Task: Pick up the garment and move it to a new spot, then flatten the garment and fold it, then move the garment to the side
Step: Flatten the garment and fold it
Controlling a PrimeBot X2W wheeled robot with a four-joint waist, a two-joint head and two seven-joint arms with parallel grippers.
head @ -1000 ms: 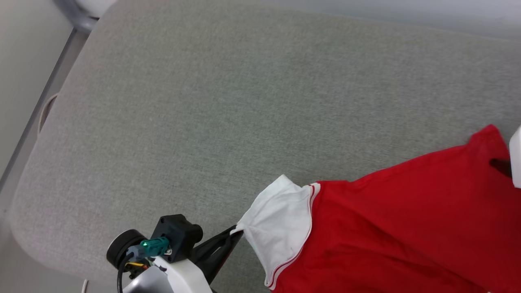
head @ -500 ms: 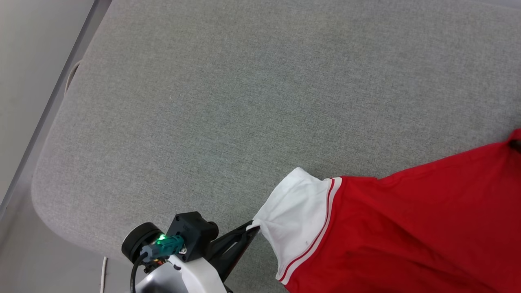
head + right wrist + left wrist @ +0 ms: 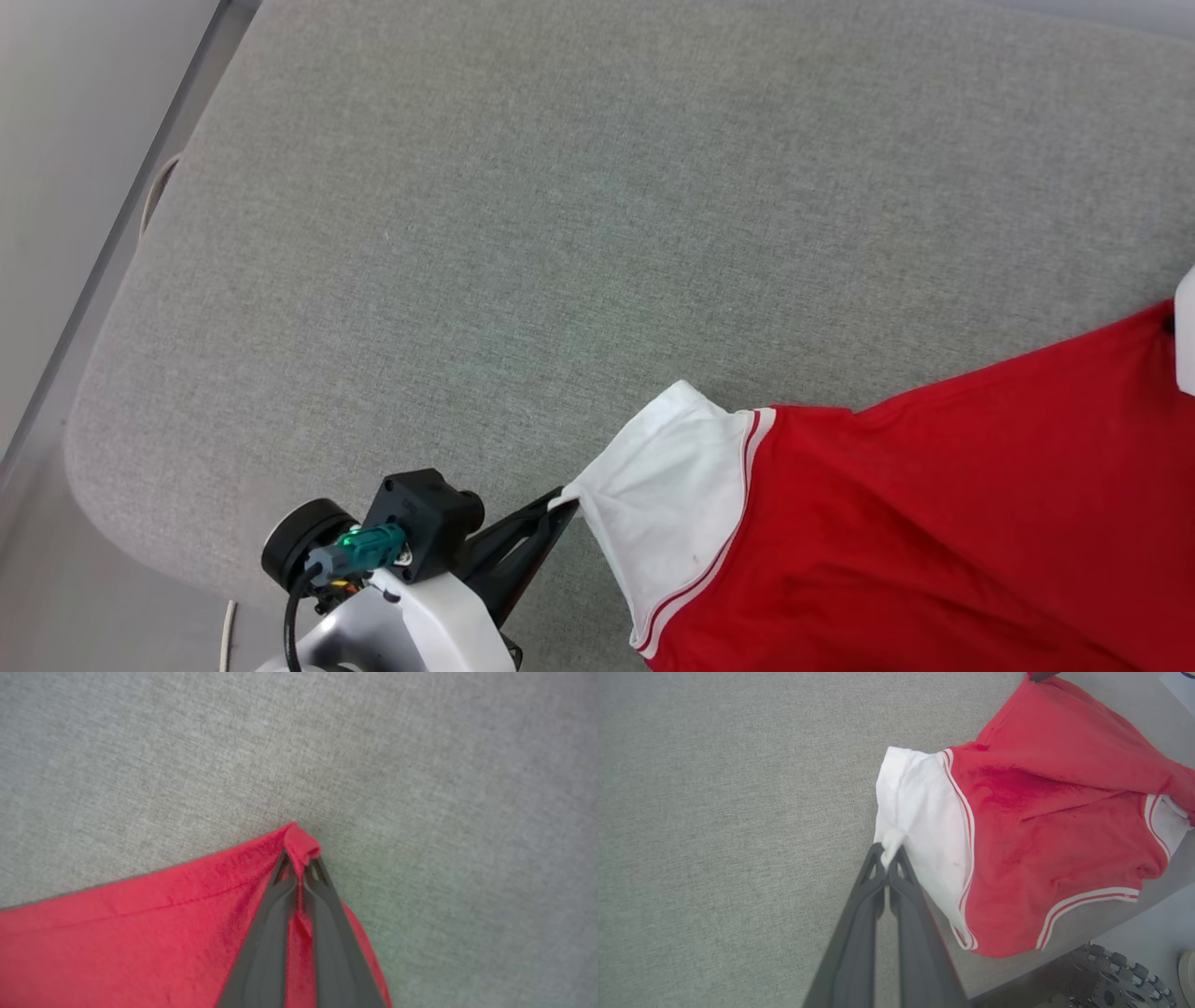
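Two grips on garment (image 3: 934, 523): L gripper (image 3: 888, 851) clamps white sleeve (image 3: 920, 812) at 9 o'clock, R gripper (image 3: 301, 863) clamps red corner (image 3: 301, 842) at 2. Light, limp cloth; prob. sags between.

The garment (image 3: 934, 532) is a small red shirt with white short sleeves, and thin red-and-white stripes run where each sleeve meets the body. It lies on the grey cushion (image 3: 467, 233), spread out but not flat, with soft creases in the red cloth. The edge of one white sleeve is pinched in the closed left gripper (image 3: 888, 851). A red corner on the far side is rolled and pinched in the closed right gripper (image 3: 301, 858). The other sleeve is partly under a red fold.
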